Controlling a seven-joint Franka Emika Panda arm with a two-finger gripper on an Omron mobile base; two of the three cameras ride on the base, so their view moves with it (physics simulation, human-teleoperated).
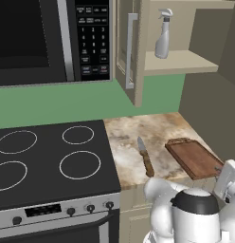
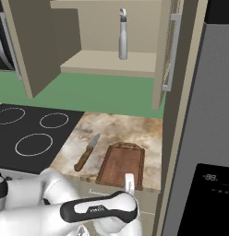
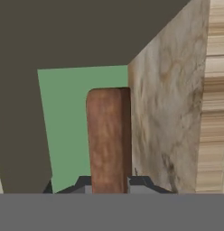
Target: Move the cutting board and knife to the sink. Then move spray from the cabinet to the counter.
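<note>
Closest to the lens, the gripper (image 3: 109,185) is clamped on the near edge of the cutting board (image 3: 108,135), its dark fingertips (image 3: 140,182) pressed to either side of the wood. From the left: black stovetop (image 1: 48,161), then the knife (image 1: 145,156) lying on the marbled counter (image 1: 133,133) just beside the board. Above, the spray (image 1: 163,40) stands upright on the open cabinet (image 1: 185,61) shelf
</note>
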